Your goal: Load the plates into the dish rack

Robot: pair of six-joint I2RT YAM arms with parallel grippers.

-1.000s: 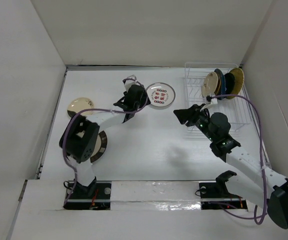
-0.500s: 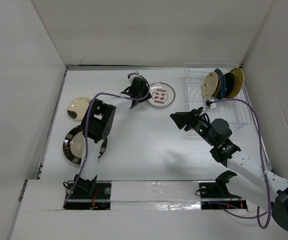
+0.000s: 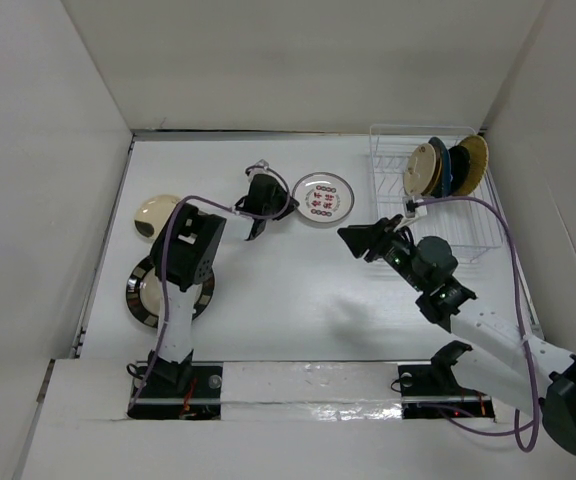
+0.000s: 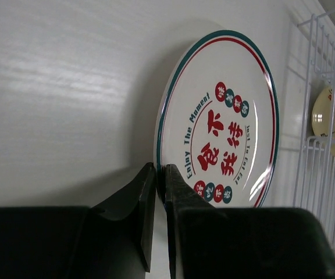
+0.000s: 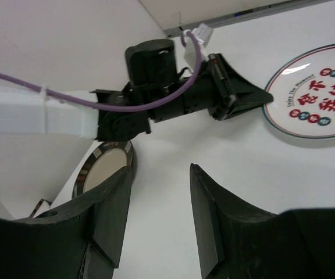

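Observation:
A white plate with red-green marks (image 3: 324, 197) lies at the back middle of the table. My left gripper (image 3: 286, 203) is at its left edge. In the left wrist view the left gripper (image 4: 160, 171) is shut on the rim of this plate (image 4: 225, 122). The dish rack (image 3: 458, 225) stands at the back right with five plates upright in it: cream (image 3: 423, 170), yellow-brown, blue, dark blue (image 3: 452, 166) and woven yellow (image 3: 474, 160). My right gripper (image 3: 348, 235) hangs open over the table left of the rack. Nothing lies between its fingers (image 5: 112, 209).
A cream plate (image 3: 158, 213) lies at the far left. Nearer, a large dark-rimmed plate (image 3: 148, 292) lies partly under the left arm. White walls close in the table on three sides. The rack's wires (image 4: 316, 116) stand just beyond the held plate.
The left gripper has closed on the marked plate's rim and moved lower. The right gripper has drifted a little left and stays open.

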